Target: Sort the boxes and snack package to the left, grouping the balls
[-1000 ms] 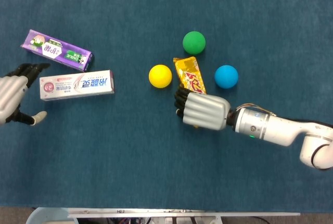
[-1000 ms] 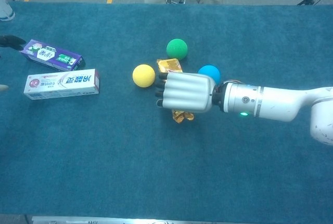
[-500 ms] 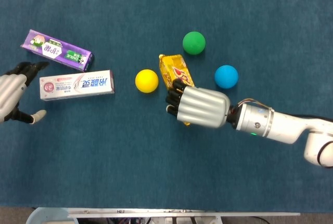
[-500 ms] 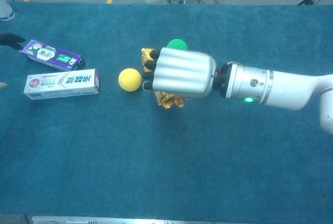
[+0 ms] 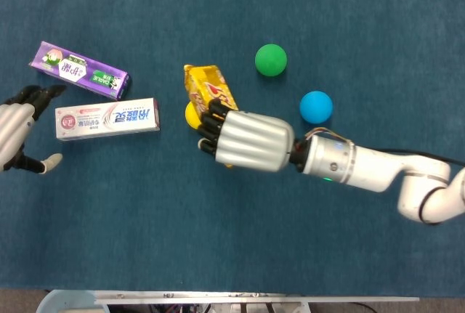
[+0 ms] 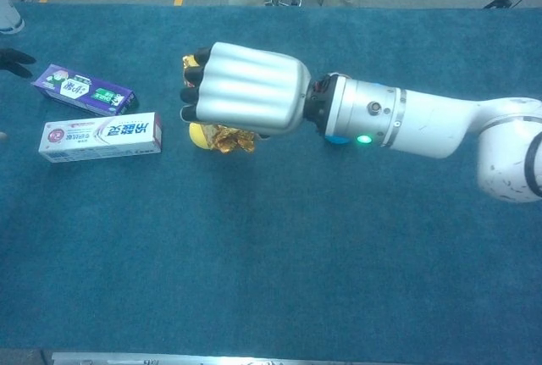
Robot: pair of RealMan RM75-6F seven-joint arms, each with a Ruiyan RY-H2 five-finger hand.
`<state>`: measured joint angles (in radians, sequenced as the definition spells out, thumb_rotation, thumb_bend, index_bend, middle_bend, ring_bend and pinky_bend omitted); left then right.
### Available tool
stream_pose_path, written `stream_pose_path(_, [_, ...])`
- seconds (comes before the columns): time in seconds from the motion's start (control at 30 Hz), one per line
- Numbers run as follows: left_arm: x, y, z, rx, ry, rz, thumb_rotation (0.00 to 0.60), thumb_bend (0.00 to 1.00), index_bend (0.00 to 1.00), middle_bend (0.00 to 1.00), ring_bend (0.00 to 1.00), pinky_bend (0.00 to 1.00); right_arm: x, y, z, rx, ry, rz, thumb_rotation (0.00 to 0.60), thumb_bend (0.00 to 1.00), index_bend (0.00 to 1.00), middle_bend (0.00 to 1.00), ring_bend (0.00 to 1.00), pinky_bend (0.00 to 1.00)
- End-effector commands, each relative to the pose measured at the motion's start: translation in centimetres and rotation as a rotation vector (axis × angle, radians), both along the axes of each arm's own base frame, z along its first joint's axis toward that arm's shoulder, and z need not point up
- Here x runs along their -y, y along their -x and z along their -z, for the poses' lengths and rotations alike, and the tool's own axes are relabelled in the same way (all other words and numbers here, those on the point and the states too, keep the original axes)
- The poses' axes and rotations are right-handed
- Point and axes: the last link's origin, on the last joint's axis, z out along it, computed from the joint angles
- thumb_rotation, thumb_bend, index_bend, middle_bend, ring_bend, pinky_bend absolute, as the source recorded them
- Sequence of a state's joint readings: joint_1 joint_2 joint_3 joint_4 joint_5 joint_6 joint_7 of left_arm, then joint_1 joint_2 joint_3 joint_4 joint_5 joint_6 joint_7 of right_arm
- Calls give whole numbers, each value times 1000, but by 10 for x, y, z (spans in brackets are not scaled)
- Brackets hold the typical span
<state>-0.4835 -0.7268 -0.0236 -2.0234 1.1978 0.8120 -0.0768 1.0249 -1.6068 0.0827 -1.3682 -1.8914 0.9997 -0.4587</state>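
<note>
1. The snack package (image 5: pixel 209 89), a yellow-gold wrapper with red print, has its long axis running from upper left to lower right in the head view; its free end points away toward the far edge of the tabletop (image 5: pixel 145 226), and its near end disappears under the fingers.
2. The right robot hand (image 5: pixel 243 139) grasps the snack package, its fingers (image 5: pixel 211 125) curled over the wrapper; in the chest view the crinkled lower end hangs out beneath the right robot hand (image 6: pixel 244 90).
3. The yellow ball (image 5: pixel 190 113) is mostly hidden, with only a sliver showing just beside the package and the fingers.
4. The green ball (image 5: pixel 271 59) and the blue ball (image 5: pixel 316 107) sit well apart from the package, to its right in the head view.
5. The purple box (image 5: pixel 80 70) lies at the left, tilted, with the white toothpaste box (image 5: pixel 107 118) just below it, its long axis nearly level across the frame.
6. The left robot hand (image 5: pixel 16 135) is at the left edge, released, with fingers apart and holding nothing, near the end of the white toothpaste box.
</note>
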Motion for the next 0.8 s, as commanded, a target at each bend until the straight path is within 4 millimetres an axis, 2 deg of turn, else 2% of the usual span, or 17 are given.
stream_pose_path(0.03, [2,0,-1,-3,-2,0,600,269,0,123,0,141,3,-13,10,-3,-8,-8,600,0,633,505,385,398])
stream_pose_path(0.3, [4,-1,-4,-7,-9,-2,600,270,0,123,0,141,11,-37,30,4,-2,7,600,0,632,505,385,398])
stream_pose_path(0.53, [5,1,-5,-11,-9,-9,600,270,0,123,0,141,22,-43,41,-8,32,51,600,0,633,502,368,404])
stream_pose_path(0.8, [5,0,-4,-13,-4,-7,600,270,0,123,0,141,21,-52,53,4,32,53,600,0,633,481,352,405])
